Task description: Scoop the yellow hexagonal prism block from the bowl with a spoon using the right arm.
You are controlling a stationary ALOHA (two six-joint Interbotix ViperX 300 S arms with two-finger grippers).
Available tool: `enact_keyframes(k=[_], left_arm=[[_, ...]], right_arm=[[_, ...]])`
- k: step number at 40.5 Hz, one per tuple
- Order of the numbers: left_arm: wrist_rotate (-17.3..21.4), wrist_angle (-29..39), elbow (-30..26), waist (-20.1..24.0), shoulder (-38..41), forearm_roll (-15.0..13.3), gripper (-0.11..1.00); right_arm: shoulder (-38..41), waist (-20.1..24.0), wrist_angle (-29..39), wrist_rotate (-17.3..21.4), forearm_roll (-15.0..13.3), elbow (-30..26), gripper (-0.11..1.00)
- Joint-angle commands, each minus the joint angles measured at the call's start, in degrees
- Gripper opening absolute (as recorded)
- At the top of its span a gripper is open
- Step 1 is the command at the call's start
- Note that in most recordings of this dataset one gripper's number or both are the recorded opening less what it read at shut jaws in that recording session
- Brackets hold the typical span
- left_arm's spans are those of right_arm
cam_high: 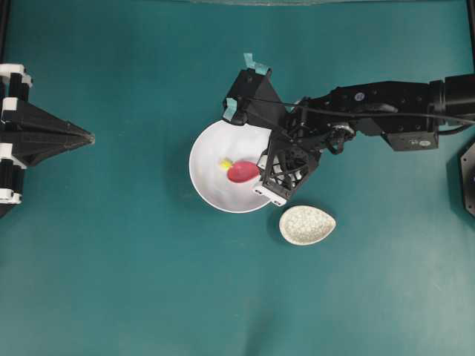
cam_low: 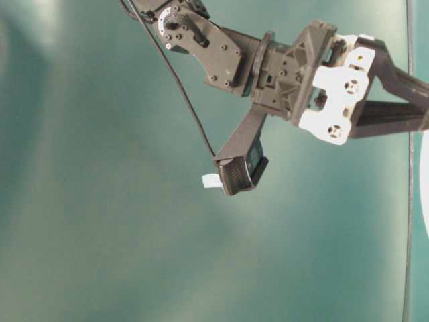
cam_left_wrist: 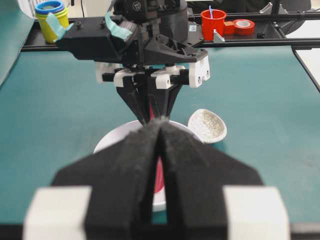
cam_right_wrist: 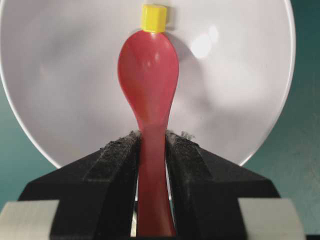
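The white bowl [cam_high: 211, 159] [cam_right_wrist: 60, 90] sits mid-table. Inside it lies the yellow hexagonal prism block [cam_high: 225, 164] [cam_right_wrist: 153, 18], touching the tip of the pink-red spoon [cam_high: 243, 171] [cam_right_wrist: 148, 75]. My right gripper [cam_right_wrist: 152, 137] is shut on the spoon's handle, with the scoop reaching into the bowl and nothing in it. The right arm [cam_high: 356, 111] comes in from the right above the bowl's edge. My left gripper [cam_high: 87, 137] [cam_left_wrist: 161, 125] rests at the far left, shut and holding nothing, pointing at the bowl [cam_left_wrist: 112, 140].
A speckled beige spoon rest [cam_high: 306, 225] [cam_left_wrist: 207, 126] lies just right of and below the bowl. Cups and tape rolls [cam_left_wrist: 217, 23] stand on the far rack. The table-level view shows only the right arm's wrist [cam_low: 295, 74] over teal cloth.
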Motion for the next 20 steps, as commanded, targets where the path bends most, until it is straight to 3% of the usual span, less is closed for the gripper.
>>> enact_keyframes(k=[1, 20], left_arm=[[0.0, -0.3, -1.5, 0.1, 0.4, 0.2, -0.01], [0.0, -0.3, -1.5, 0.1, 0.4, 0.2, -0.01]], right_arm=[[-0.7, 0.1, -1.8, 0.0, -0.7, -1.3, 0.23], [-0.7, 0.1, -8.0, -0.1, -3.7, -1.3, 0.23]])
